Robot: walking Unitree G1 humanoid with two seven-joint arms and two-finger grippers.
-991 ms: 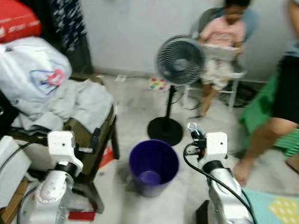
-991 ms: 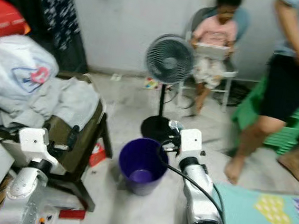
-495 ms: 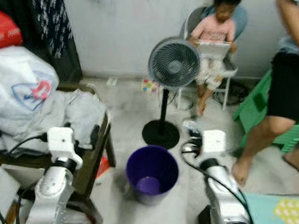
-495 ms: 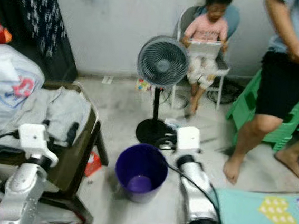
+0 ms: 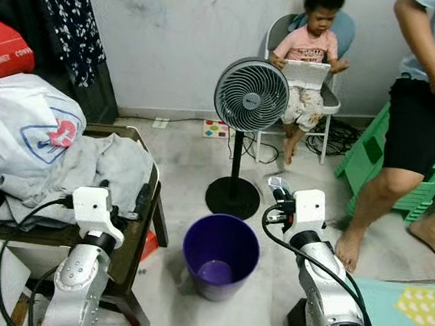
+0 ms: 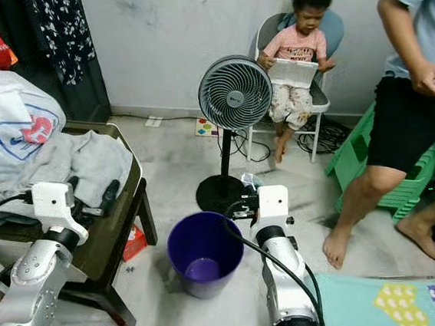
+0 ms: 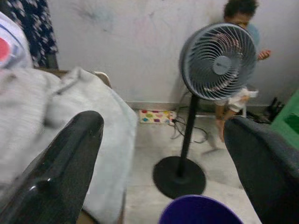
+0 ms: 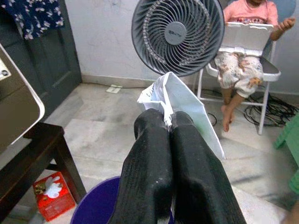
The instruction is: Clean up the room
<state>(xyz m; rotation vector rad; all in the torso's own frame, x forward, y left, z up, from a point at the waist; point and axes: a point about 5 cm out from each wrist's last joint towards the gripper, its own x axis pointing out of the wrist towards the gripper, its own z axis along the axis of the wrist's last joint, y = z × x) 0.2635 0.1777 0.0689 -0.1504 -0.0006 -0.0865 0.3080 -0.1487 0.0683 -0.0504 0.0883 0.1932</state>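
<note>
My right gripper (image 8: 169, 122) pinches a light, crumply paper scrap (image 8: 180, 100) by its edge, purple bin (image 5: 220, 256) just below-left, my left gripper (image 7: 163, 154) wide open, empty

Crumpled white paper (image 8: 180, 100) above open purple bin (image 5: 221, 254).

The head's two eyes looked forward and down over a purple bin (image 5: 220, 254) and standing fan (image 5: 250, 95). Both wrist cameras faced that same fan from closer, lower positions.
</note>
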